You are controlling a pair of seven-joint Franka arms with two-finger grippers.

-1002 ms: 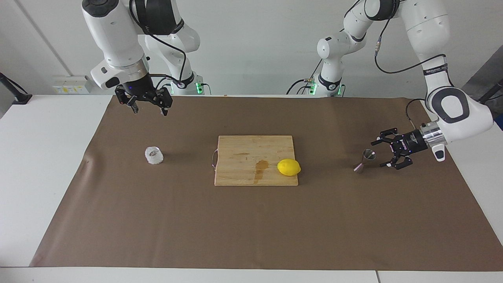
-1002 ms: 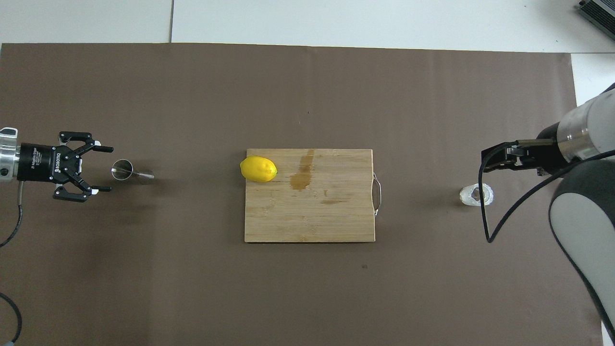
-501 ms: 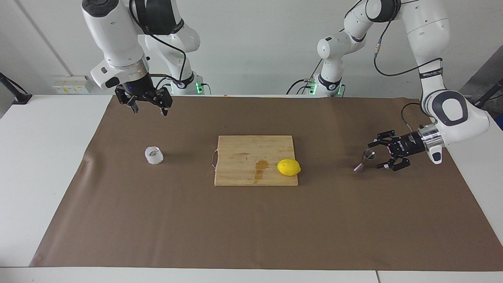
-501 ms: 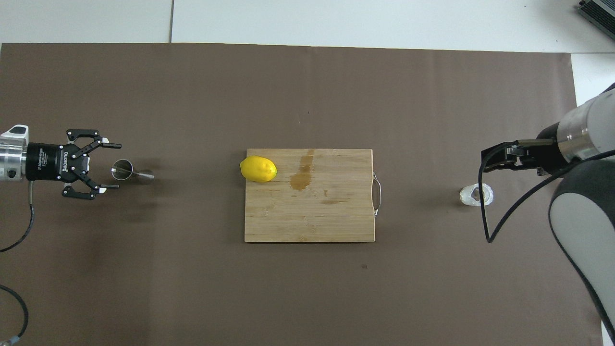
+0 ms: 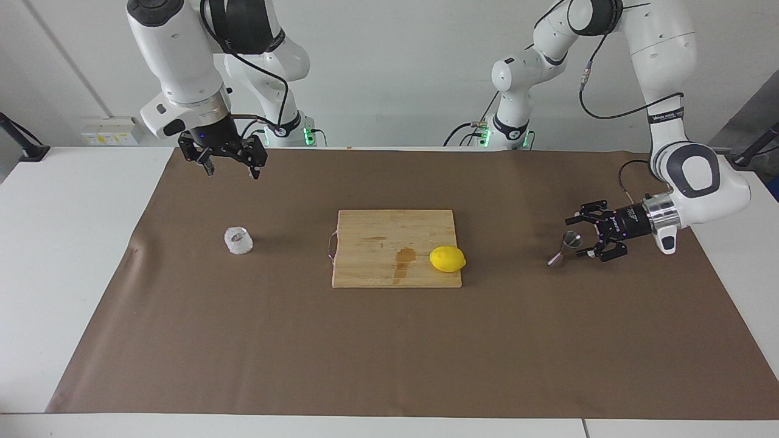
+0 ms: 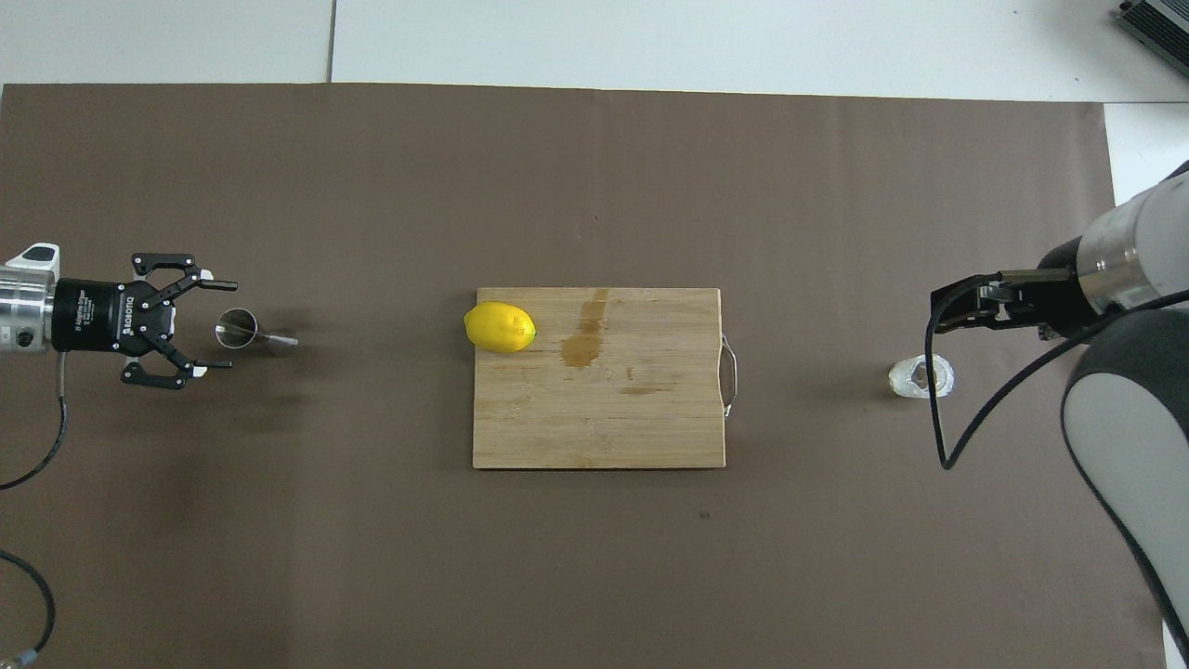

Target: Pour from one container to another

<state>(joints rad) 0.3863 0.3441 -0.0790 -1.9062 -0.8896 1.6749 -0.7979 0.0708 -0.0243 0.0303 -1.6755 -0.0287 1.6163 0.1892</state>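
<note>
Brown paper [image 5: 389, 340] covers most of the white table [image 5: 67, 243], and everything stands on it. The right gripper [image 5: 230, 172] hangs in the air with its fingers pointing down and spread apart, holding nothing, over bare paper near the glass cup at the right arm's end of the table. The right arm waits there.

All roughly in one row across the table stand the task's things and the board. The faceted glass cup [image 5: 238, 240] [image 6: 921, 377] sits upright on the paper toward the right arm's end, untouched, about as far from the robots as the spot under the right gripper. In the middle lies a wooden cutting board [image 5: 377, 231] [image 6: 641, 427] with a darker wet stain on it and a metal handle on the edge that faces the cup. A lemon [image 5: 447, 259] [image 6: 500, 326] rests on the board's corner toward the left arm's end.

The metal jigger [image 5: 566, 247] [image 6: 243, 330] stands upright toward the left arm's end. The left gripper [image 5: 581, 238] [image 6: 215, 324] is low and slants downward, pointing at the jigger, its fingers released and spread wide; their tips reach to either side of the jigger's upper cone without closing on it.
</note>
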